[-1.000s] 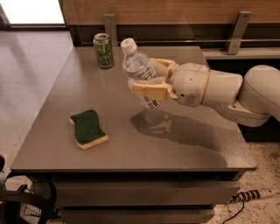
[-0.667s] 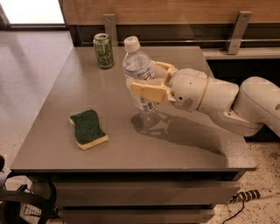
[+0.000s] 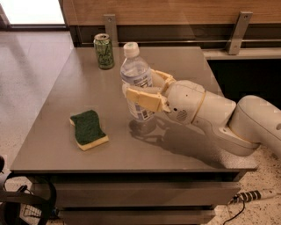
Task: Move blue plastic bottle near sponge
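we see the gripper (image 3: 140, 83) over the counter (image 3: 189, 66), fingers pinching the upright blue plastic bottle (image 3: 134, 70) | sponge (image 3: 88, 128) left of it, nearer, apart | green can (image 3: 104, 51) far left

A grey table (image 3: 61, 147) with stepped lower tiers (image 3: 131, 193) is recorded at centre. The gripper (image 3: 141, 85) is located over its middle. A wood-panelled wall (image 3: 175, 11) with two metal brackets (image 3: 240, 30) is noted on the far side. Bright light is admitted at the far left (image 3: 35, 11). Pale speckled floor (image 3: 22, 96) is seen at left. A power strip (image 3: 257, 195) is observed on the floor, near right.
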Robot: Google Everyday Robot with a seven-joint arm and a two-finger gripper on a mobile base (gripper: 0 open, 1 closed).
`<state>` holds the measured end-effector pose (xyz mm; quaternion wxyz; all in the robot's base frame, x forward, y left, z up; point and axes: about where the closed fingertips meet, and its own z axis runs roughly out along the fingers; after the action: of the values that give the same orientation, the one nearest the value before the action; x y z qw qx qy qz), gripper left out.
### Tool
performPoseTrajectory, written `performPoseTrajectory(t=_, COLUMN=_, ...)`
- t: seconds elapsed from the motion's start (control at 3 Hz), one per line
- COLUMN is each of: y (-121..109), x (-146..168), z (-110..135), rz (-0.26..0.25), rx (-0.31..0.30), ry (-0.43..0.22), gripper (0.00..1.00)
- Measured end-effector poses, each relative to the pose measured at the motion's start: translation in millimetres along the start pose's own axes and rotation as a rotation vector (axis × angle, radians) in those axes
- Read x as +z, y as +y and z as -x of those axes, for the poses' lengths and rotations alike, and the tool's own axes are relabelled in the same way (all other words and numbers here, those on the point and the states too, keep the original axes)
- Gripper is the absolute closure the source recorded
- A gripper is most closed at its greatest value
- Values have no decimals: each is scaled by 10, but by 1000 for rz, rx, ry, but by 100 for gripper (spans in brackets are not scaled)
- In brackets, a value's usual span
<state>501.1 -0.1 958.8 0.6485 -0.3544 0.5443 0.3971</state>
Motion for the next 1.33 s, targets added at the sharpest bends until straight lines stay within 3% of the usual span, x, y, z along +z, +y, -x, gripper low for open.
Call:
performPoseTrajectory(t=0.67, y=48, x=76, z=-158, rz=-45, rx=-38, ry=57, gripper=100)
performPoseTrajectory(t=1.33, y=90, x=217, z=-490, rz=-46, rx=-25, ry=16, gripper=100)
